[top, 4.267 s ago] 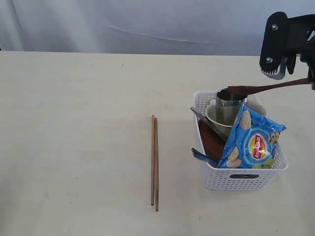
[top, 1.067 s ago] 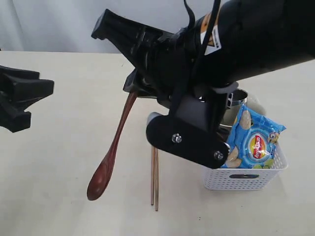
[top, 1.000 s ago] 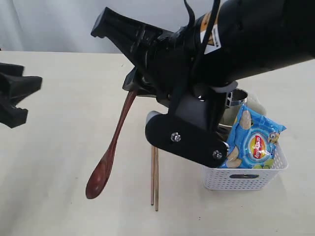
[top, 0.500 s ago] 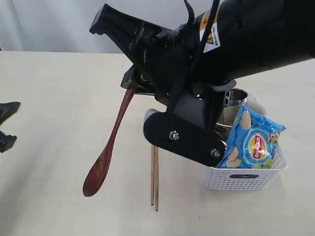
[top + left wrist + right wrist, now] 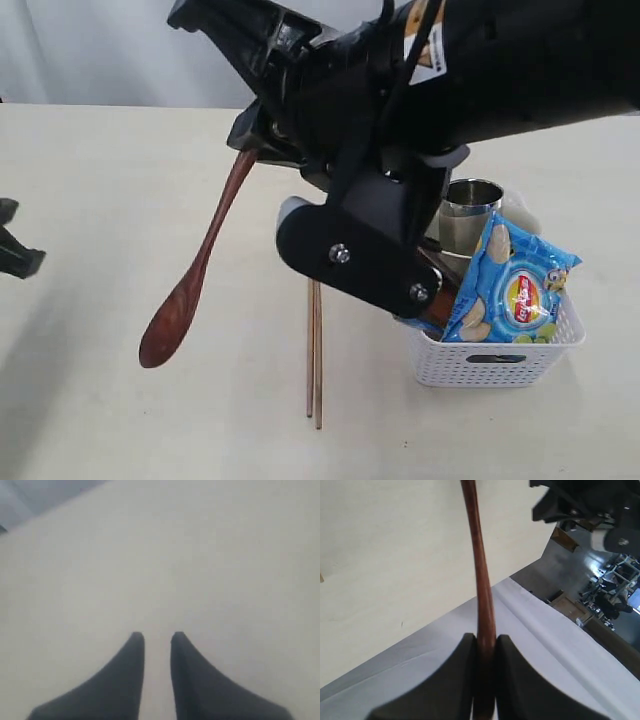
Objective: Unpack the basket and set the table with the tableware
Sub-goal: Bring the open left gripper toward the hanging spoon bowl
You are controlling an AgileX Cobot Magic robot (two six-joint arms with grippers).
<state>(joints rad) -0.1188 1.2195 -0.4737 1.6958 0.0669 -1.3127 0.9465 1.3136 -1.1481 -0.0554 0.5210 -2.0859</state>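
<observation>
Cream bench [image 5: 120, 420] lies below; right claw [image 5: 485, 637] clamps the wooden spoon [image 5: 195, 270] by its handle, left claw [image 5: 156, 636] narrowly apart, empty.

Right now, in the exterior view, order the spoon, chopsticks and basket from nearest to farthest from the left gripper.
From the left gripper:
1. spoon, held in the air, left of centre.
2. chopsticks, lying in the middle.
3. basket, right side.
</observation>
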